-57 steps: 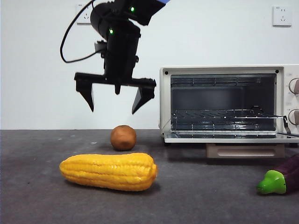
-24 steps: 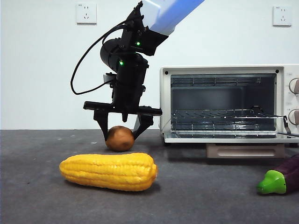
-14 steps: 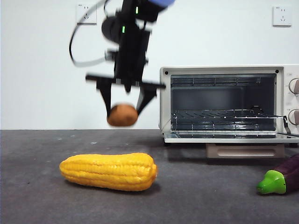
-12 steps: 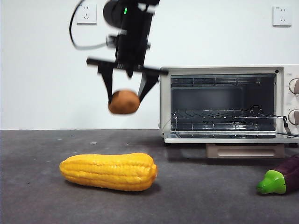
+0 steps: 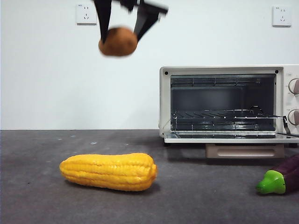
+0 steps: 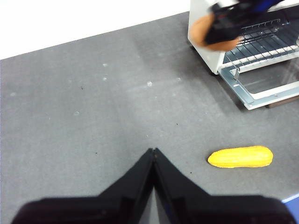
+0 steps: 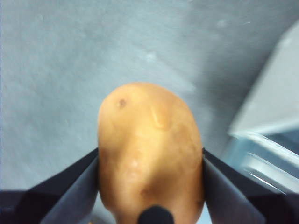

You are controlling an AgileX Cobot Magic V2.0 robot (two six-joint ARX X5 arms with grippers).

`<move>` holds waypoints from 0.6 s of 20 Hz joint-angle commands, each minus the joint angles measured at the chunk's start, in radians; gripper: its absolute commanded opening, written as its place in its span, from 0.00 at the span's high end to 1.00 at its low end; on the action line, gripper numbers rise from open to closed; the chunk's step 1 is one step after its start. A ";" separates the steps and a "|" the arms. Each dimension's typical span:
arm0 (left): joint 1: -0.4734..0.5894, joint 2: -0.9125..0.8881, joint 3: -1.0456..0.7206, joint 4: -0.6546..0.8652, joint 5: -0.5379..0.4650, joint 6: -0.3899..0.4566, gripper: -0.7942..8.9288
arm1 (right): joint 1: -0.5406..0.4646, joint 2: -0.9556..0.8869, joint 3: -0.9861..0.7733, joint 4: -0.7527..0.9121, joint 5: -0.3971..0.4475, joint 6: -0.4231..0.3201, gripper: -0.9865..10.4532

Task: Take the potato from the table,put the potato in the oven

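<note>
With the potato (image 5: 118, 41) clamped between the right gripper's (image 5: 122, 29) two jaws, it hangs high above the table (image 5: 37, 196), higher than the oven (image 5: 229, 105) roof and off to the side of the open cavity. Judged next: carry sideways to the front of the oven, then lower onto the rack. Left gripper (image 6: 153, 151) waits, jaws closed, empty.

right tool (image 5: 120, 29) cropped by top edge | eggplant (image 5: 281, 177) cut off
</note>
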 commanded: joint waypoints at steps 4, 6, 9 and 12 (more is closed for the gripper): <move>0.004 -0.003 -0.003 0.006 0.000 -0.026 0.92 | 0.040 -0.407 -0.477 -0.026 0.174 -0.007 0.83; 0.004 -0.003 -0.003 0.006 0.000 -0.026 0.93 | 0.040 -0.547 -0.645 -0.026 0.199 0.023 0.83; 0.004 -0.003 -0.005 0.006 -0.001 -0.026 0.93 | 0.040 -0.731 -0.861 -0.026 0.298 0.106 0.83; 0.004 0.001 -0.005 0.006 -0.008 -0.021 0.92 | 0.040 -0.920 -1.119 0.095 0.365 0.161 0.83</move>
